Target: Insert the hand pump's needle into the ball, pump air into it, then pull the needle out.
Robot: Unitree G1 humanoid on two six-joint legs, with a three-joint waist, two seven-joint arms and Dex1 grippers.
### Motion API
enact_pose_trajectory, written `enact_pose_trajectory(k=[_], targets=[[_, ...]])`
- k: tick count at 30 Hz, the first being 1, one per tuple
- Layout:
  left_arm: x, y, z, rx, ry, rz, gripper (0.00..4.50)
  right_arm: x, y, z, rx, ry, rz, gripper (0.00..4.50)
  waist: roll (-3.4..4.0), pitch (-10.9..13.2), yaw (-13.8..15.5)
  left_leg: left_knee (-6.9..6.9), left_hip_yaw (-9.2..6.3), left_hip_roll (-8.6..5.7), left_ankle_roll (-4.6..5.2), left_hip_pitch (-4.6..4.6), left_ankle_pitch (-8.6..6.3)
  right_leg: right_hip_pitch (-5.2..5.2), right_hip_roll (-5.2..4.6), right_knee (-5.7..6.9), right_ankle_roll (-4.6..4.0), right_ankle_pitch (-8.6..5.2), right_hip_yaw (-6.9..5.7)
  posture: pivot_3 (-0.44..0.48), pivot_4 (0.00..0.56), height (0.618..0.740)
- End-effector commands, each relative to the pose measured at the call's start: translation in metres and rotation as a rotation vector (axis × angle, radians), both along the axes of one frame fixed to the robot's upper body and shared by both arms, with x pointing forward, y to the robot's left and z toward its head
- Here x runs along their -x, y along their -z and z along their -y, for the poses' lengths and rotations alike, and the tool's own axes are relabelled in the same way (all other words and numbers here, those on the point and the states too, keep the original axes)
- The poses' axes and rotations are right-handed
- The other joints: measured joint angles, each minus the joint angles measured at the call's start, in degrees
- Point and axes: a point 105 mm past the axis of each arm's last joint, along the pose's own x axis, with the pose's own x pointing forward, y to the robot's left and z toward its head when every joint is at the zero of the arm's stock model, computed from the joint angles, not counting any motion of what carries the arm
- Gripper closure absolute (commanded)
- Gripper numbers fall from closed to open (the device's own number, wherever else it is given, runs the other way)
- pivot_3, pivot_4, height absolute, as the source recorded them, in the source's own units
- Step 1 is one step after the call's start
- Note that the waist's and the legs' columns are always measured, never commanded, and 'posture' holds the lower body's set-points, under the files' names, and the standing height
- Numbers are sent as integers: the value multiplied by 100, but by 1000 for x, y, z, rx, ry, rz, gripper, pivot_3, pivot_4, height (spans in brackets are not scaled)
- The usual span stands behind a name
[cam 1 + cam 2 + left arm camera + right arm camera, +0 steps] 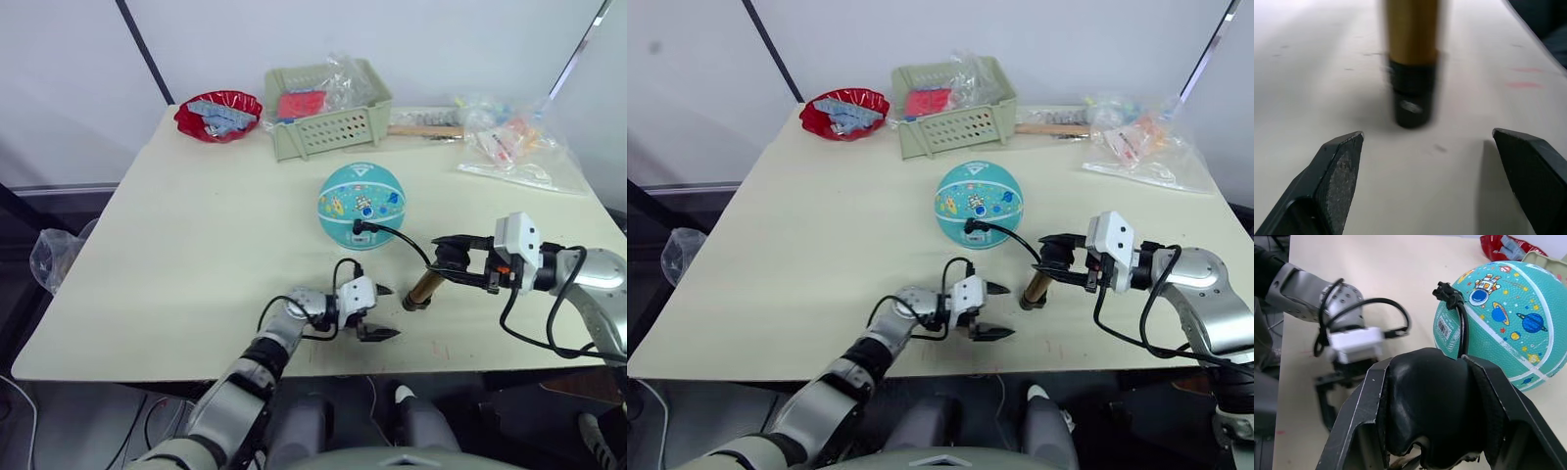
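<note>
Robot pumping a ball on a table.
Eye view: right gripper clamps the hand pump, near-right of the ball; needle fitting touches it. Left wrist view: left gripper spread apart, pump beyond.

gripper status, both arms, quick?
Left gripper: open, holding nothing, near the brass-gold metal hand pump.
Right gripper: shut on the pump's black T-handle.

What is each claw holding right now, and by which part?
The right claw grips the pump by its handle end. The left claw is open, holding nothing.
</note>
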Motion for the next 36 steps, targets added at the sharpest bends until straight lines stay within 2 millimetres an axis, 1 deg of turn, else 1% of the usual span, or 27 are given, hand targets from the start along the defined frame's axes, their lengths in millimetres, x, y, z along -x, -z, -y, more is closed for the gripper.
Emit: enact_pose_trajectory(k=[1, 6, 10, 13, 14, 16, 19, 23, 27, 31, 34, 36], targets=[[3, -16, -21, 36, 21, 29, 0, 0, 28, 7, 47, 60, -106, 2873, 21, 17, 17, 0, -1, 0, 0, 0, 0, 0, 1, 0, -1, 0, 0, 0, 150, 740], [8, -38, -45, 79, 35, 55, 0, 1, 23, 6, 24, 72, -91, 2873, 32, 48, 26, 4, 0, -1, 0, -5, 1, -2, -4, 0, -1, 1, 3, 0, 150, 740], [13, -52, -58, 101, 43, 55, 0, 4, 21, 7, 23, 78, -82, 2873, 45, 61, 26, 4, 0, -3, 0, -10, 1, -7, -6, -1, -2, 1, 5, 0, 150, 740], [14, -85, -81, 161, 38, 72, 0, 5, 16, 11, 23, 97, -69, 2873, 48, 82, 17, 2, 0, -2, 0, -14, 1, -11, -5, -1, -3, 0, 5, 0, 150, 740], [16, -93, -87, 170, 44, 74, 0, 6, 16, 12, 29, 103, -64, 2873, 50, 94, 18, 2, 0, -1, 0, -20, 1, -18, -3, 0, -4, 0, 6, 0, 150, 740], [21, -103, -95, 174, 60, 73, 0, 5, 15, 14, 42, 119, -59, 2873, 61, 102, 21, 2, -1, -1, -1, -26, 1, -27, -2, 2, -5, -1, 6, 0, 150, 740], [27, -113, -101, 175, 76, 80, 0, 4, 11, 14, 42, 122, -47, 2873, 67, 108, 37, 2, 3, -7, -1, -26, 1, -25, -6, -2, -4, -1, 11, 0, 150, 740], [32, -122, -107, 178, 84, 77, 0, 3, 1, 13, 22, 118, -35, 2873, 50, 138, 31, 2, 6, -10, -1, -28, 1, -27, -4, -2, -3, 0, 17, 0, 150, 740], [37, -123, -112, 165, 85, 64, 0, 1, -6, 15, 42, 119, -15, 2873, 69, 154, 29, 2, 6, -8, -2, -47, 2, -44, 2, 3, -3, 0, 19, 0, 150, 740], [38, -121, -114, 159, 77, 62, 0, -3, -12, 17, 60, 135, 4, 2873, 74, 170, 34, 4, 7, -12, -3, -54, 3, -47, 2, 2, -2, 1, 22, 0, 150, 740], [39, -122, -113, 170, 66, 58, 0, -8, -30, 22, 77, 146, 35, 2873, 80, 178, 36, 11, 8, -14, -3, -65, 4, -56, 2, 3, -1, 1, 23, 0, 150, 740], [41, -121, -112, 177, 55, 49, 0, -11, -43, 29, 118, 152, 64, 2873, 98, 193, 34, 14, 15, -17, -3, -71, 4, -64, 1, 5, 1, 3, 31, 0, 150, 740]])
